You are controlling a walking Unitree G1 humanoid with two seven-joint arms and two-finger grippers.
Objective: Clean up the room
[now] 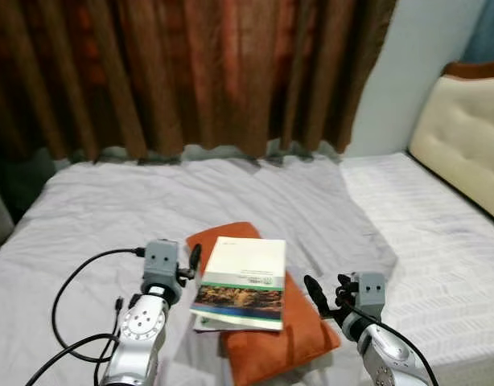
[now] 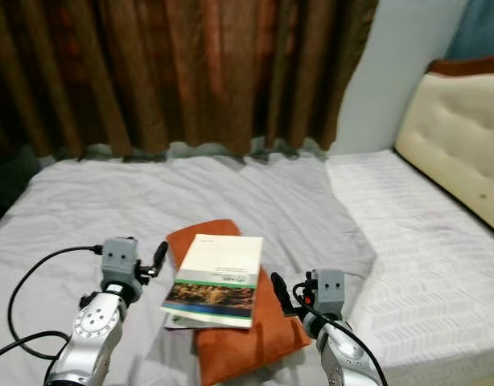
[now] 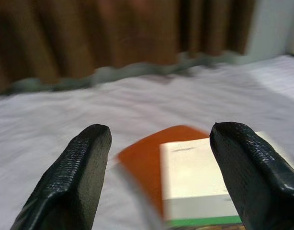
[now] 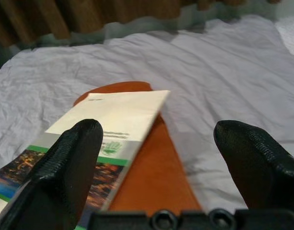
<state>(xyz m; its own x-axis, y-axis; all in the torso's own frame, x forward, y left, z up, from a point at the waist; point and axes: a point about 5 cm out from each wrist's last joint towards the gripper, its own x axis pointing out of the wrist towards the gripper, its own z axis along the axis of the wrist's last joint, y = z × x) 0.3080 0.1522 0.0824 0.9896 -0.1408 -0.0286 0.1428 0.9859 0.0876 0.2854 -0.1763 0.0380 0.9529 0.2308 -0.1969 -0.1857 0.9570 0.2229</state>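
Observation:
A book (image 1: 243, 277) with a white cover, a green stripe and a landscape photo lies on an orange cushion (image 1: 289, 338) near the front of the grey bedsheet (image 1: 150, 209). My left gripper (image 1: 192, 264) hovers just left of the book, open, with the book's corner and the cushion between its fingertips (image 3: 75, 177) in the left wrist view. My right gripper (image 1: 328, 291) is at the cushion's right edge, open and empty. In the right wrist view the book (image 4: 113, 129) and the cushion (image 4: 152, 177) lie ahead of its wide-spread fingers (image 4: 252, 153).
Brown curtains (image 1: 191, 72) hang behind the bed. A white ribbed mattress cover (image 1: 440, 241) runs along the right, with a cream padded headboard (image 1: 464, 145) beyond it. A black cable (image 1: 70, 289) loops from my left arm over the sheet.

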